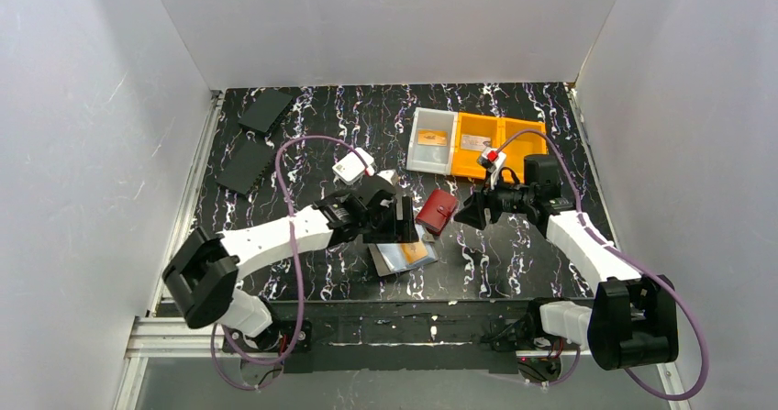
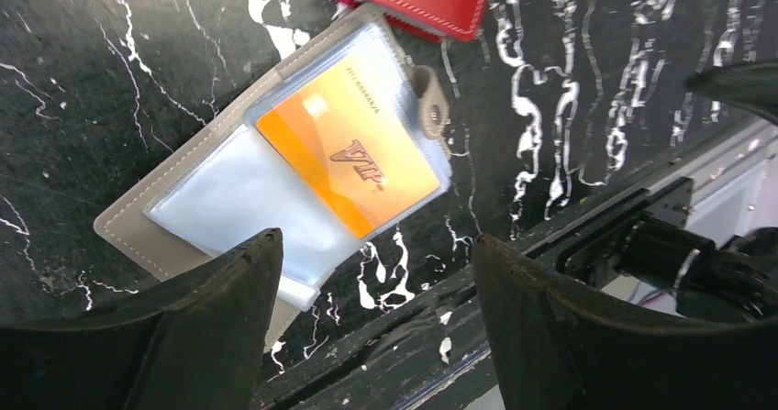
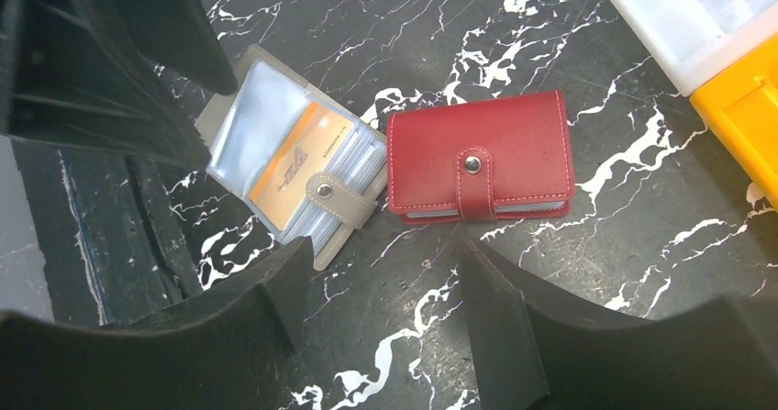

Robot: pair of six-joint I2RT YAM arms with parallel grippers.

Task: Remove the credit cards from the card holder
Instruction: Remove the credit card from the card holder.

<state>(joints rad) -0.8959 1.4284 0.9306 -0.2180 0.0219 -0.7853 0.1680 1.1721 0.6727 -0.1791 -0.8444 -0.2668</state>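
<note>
Two grippers: the left gripper (image 2: 376, 245) and the right gripper (image 3: 385, 248) both have their fingers spread apart, and nothing is between them.
Task thing: the card holder (image 2: 124, 227) lies open and flat on the black table (image 1: 514, 263), close to the near edge and about midway from left to right.
Left side: the left gripper hangs right over the card holder, fingers pointing down, and the open sleeves lie just past its fingertips.
Right side: the right gripper is to the right of the card holder and a bit farther back, not touching it, with the red wallet (image 3: 477, 144) lying between them.
Card showing: one orange card (image 2: 349, 158) sits inside a clear sleeve on the right half of the card holder.
Hidden: from above, the left gripper covers the far part of the card holder.
Cut off: in the left wrist view only a bit of the red wallet shows at the top edge.
Hard to tell: the sleeves are shiny, so I cannot tell if more cards are inside. I also cannot tell if a left fingertip or the red wallet touches the card holder.
</note>
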